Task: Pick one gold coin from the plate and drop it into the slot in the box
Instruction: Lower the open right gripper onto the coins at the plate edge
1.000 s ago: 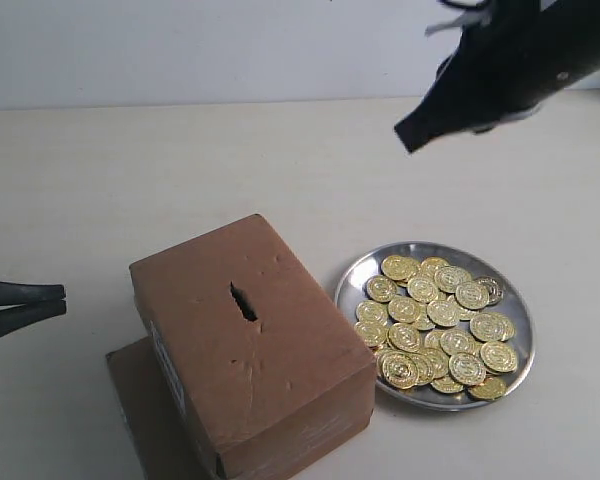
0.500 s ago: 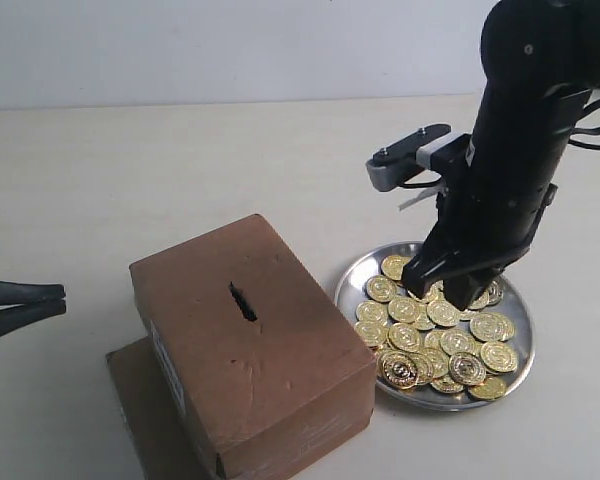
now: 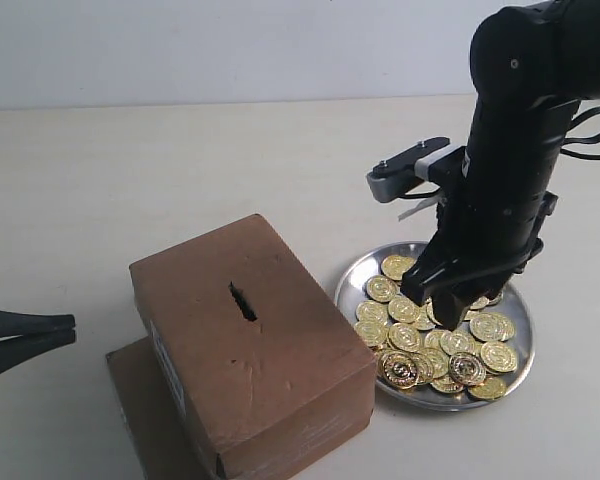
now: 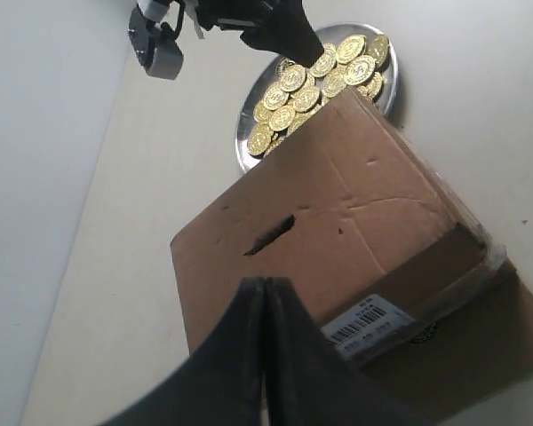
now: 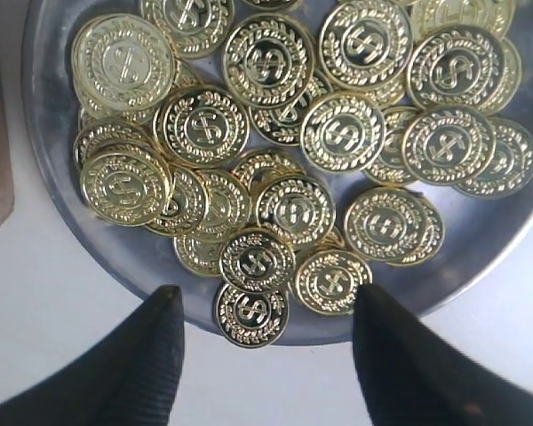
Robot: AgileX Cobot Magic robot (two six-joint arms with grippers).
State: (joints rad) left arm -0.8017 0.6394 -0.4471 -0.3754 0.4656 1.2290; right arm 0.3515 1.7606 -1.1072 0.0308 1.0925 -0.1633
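- right hand (image 5: 266,306) hangs straight over the plate (image 5: 44,177), fingers (image 5: 155,355) wide apart, nothing held
- a gold coin (image 5: 253,312) sits btwn the fingers, right by the plate's edge, overlapping its neighbours
- outside cam: box slot (image 3: 243,302) is at 9 o'clock from that hand, long axis approx 11-to-5
- box (image 3: 270,370) sits just beside the plate; bare table (image 3: 180,170) at the plate's 12 and 3
- left hand (image 4: 265,355) closed tight, empty, off at the box's 9 o'clock, so right arm's way nearer
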